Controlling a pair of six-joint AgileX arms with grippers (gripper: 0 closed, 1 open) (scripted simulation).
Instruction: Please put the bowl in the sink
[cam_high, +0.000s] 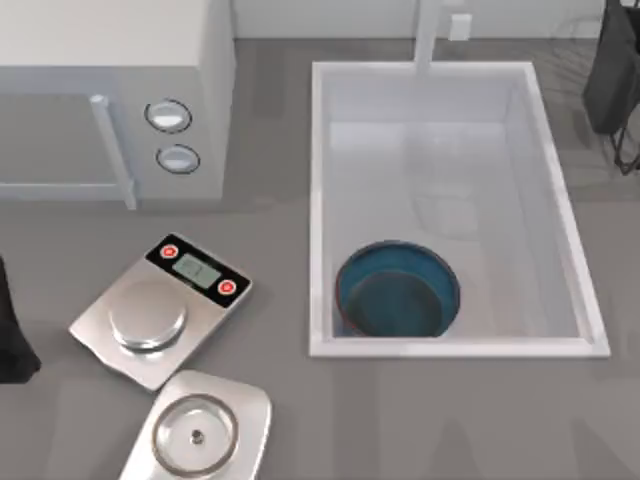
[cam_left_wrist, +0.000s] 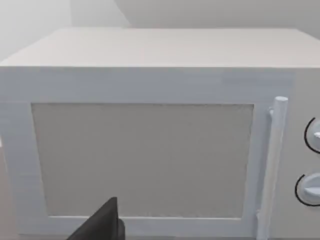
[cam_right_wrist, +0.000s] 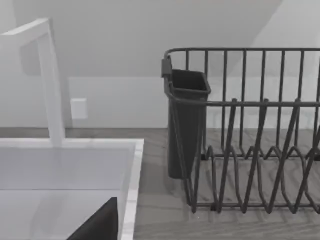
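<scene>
The dark teal-blue bowl (cam_high: 397, 292) stands upright inside the white sink (cam_high: 318, 200), in its front-left corner, close to the front and left walls. Nothing holds it. The sink's faucet post (cam_high: 428, 35) rises at the back rim. My left gripper (cam_high: 12, 330) sits parked at the table's left edge, well away from the sink; a dark part of it shows in the left wrist view (cam_left_wrist: 102, 225), facing the microwave door. A dark part of my right gripper (cam_right_wrist: 100, 225) shows in the right wrist view, clear of the sink.
A white microwave (cam_high: 110, 100) with two round knobs stands at the back left. A steel kitchen scale (cam_high: 160, 310) and a steel-and-glass lid (cam_high: 197, 432) lie at the front left. A dark wire dish rack (cam_right_wrist: 250, 150) with a utensil holder (cam_high: 612, 80) stands right of the sink.
</scene>
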